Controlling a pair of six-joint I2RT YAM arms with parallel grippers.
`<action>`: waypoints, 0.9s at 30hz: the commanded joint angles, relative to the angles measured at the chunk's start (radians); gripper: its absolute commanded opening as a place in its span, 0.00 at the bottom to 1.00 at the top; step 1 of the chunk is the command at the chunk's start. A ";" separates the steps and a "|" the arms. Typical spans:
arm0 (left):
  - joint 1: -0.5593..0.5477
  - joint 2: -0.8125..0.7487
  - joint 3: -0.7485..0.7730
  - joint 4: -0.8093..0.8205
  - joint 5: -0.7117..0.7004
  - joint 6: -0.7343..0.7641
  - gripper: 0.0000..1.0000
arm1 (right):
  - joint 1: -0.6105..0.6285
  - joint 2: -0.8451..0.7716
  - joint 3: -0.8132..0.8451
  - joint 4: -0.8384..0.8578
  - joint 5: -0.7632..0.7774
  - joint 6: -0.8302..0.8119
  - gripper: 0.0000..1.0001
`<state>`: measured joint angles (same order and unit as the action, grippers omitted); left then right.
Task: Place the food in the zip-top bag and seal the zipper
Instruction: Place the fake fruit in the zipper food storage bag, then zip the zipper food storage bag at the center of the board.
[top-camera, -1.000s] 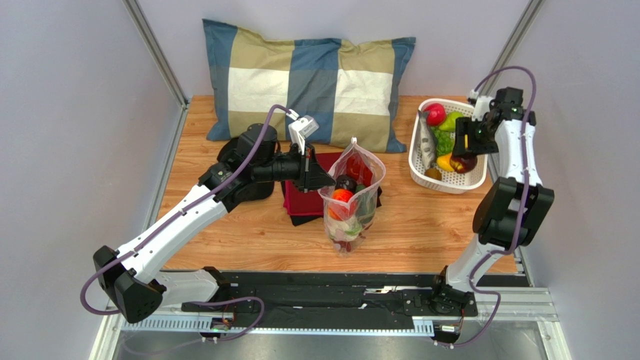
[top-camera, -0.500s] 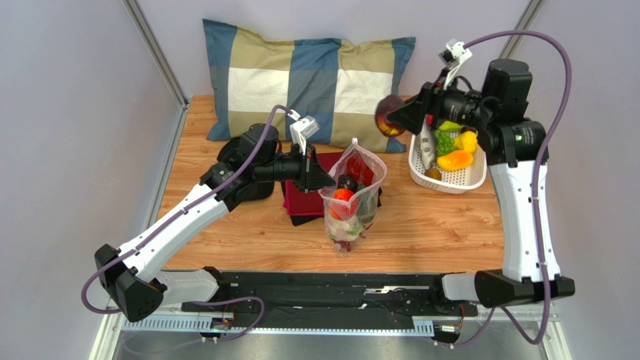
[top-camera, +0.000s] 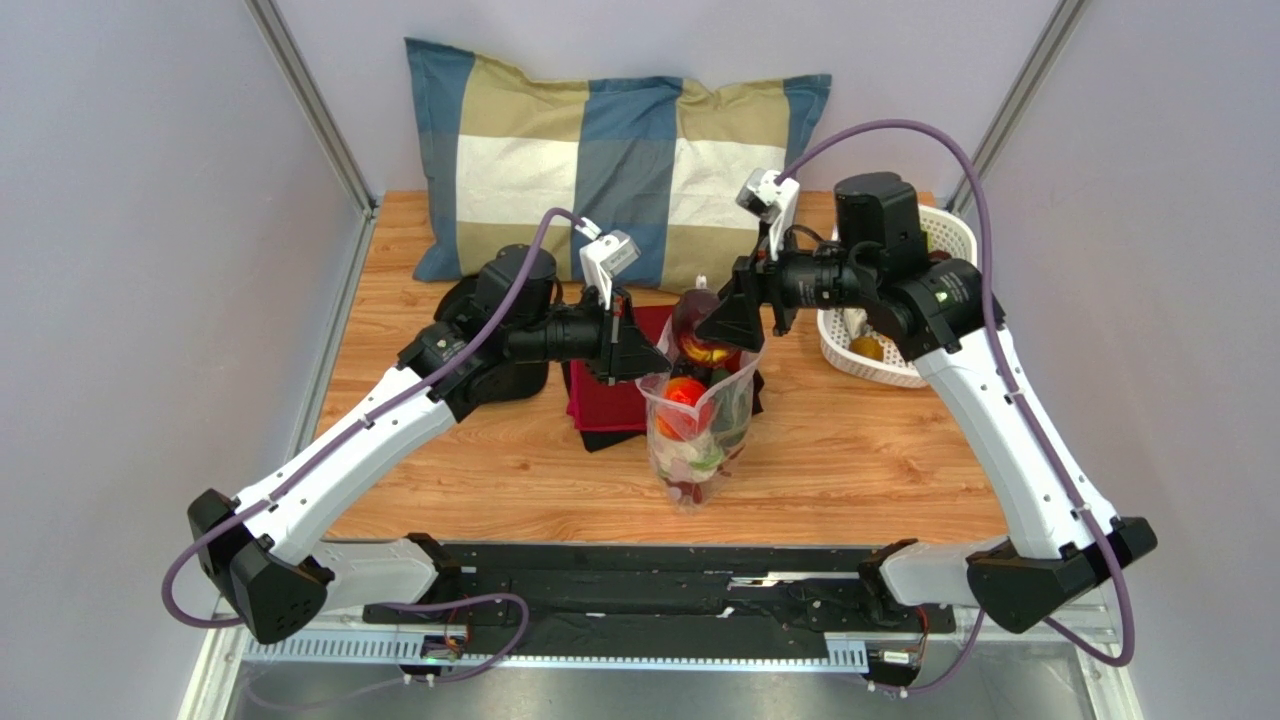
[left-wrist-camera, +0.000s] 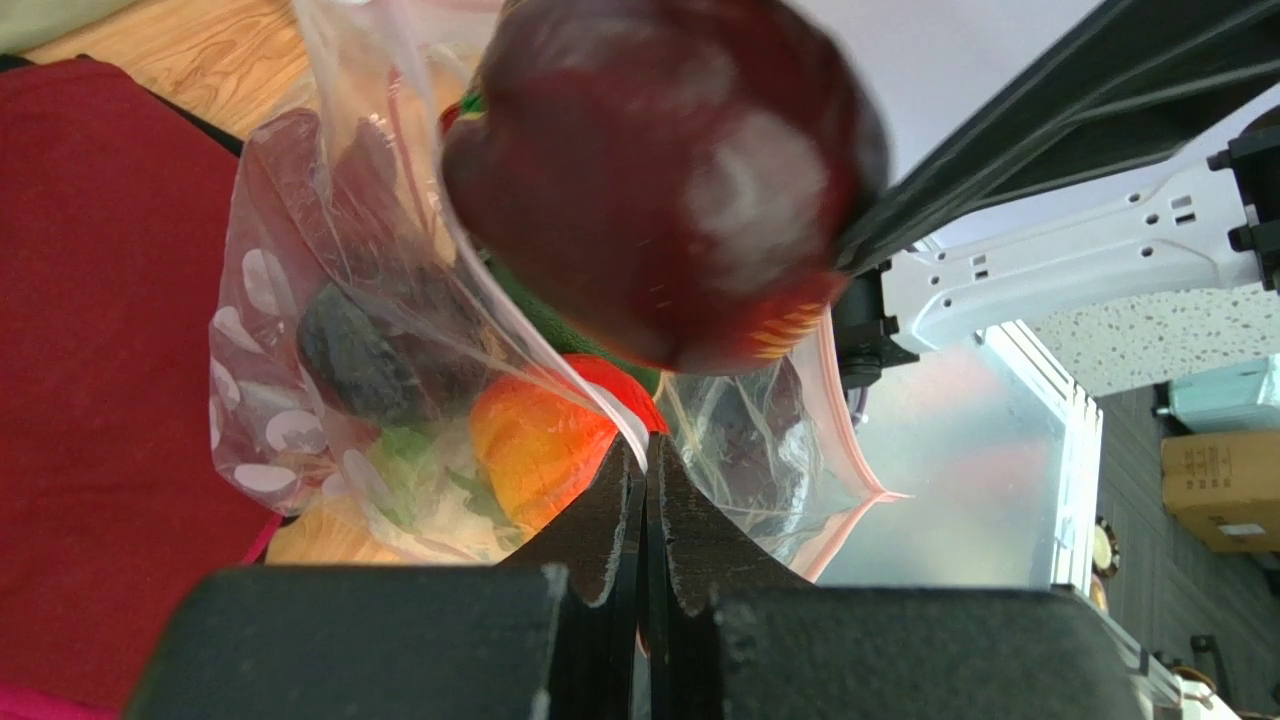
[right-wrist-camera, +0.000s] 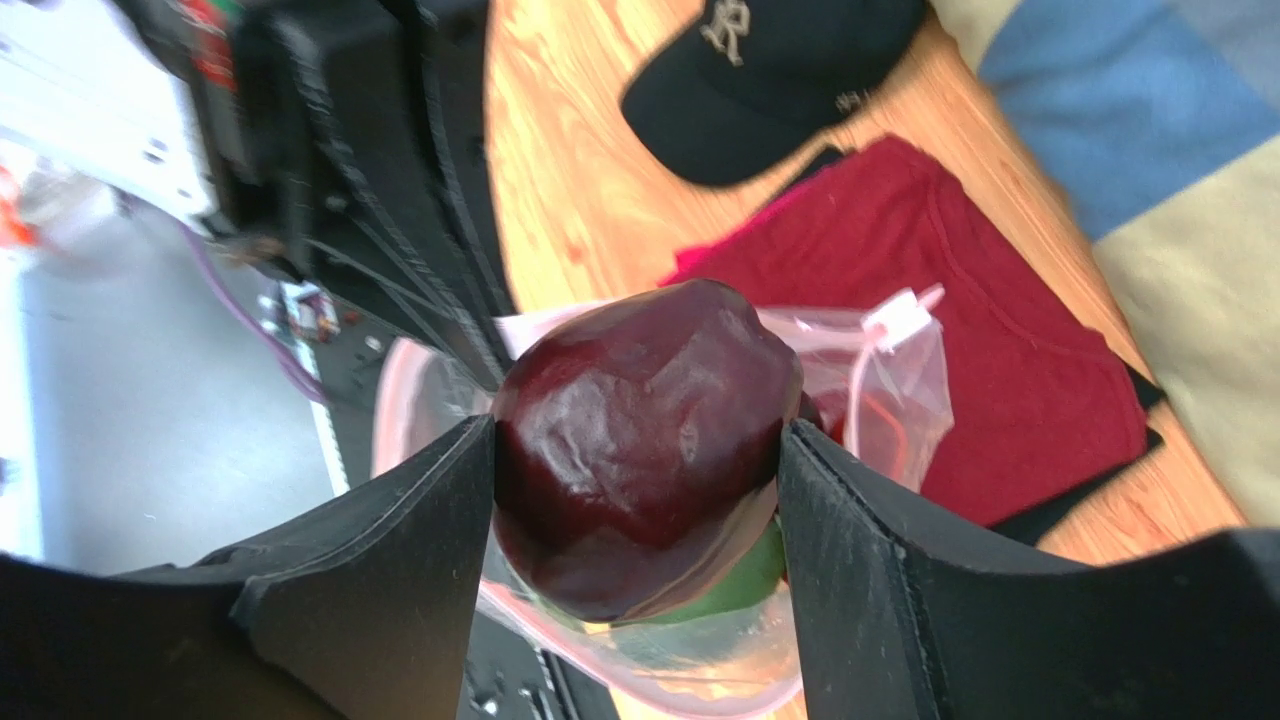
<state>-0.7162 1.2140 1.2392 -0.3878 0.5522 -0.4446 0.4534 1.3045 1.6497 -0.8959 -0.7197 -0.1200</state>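
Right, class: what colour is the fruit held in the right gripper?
The fruit is dark, glossy reddish-purple; clearest in the right wrist view.

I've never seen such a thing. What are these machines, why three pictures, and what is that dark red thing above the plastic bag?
These are two robot arms bolted at the near edge of a wooden table. The wide picture comes from a fixed camera above and behind them; the other two come from a small camera on each wrist, showing its own jaws up close. The left arm has its jaws shut on the rim of a clear zip-top bag, holding it open; food is already inside. The right arm grips a dark red fruit between its jaws, right over the bag's mouth. Also on the table: a folded red cloth by the bag, a black cap, a checked pillow and a white basket with some food in it.
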 joint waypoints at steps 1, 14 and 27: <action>0.003 -0.011 0.049 0.015 0.032 0.003 0.00 | 0.042 0.006 0.027 -0.034 0.129 -0.095 0.65; 0.003 -0.030 0.043 0.000 0.037 0.021 0.00 | 0.018 -0.068 0.096 -0.130 0.367 -0.110 0.83; 0.001 -0.025 0.063 -0.051 0.069 0.089 0.00 | -0.039 -0.005 -0.031 -0.219 0.280 -0.090 0.18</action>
<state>-0.7162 1.2137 1.2404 -0.4084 0.5945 -0.4068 0.4419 1.2949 1.6009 -1.0821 -0.3664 -0.2287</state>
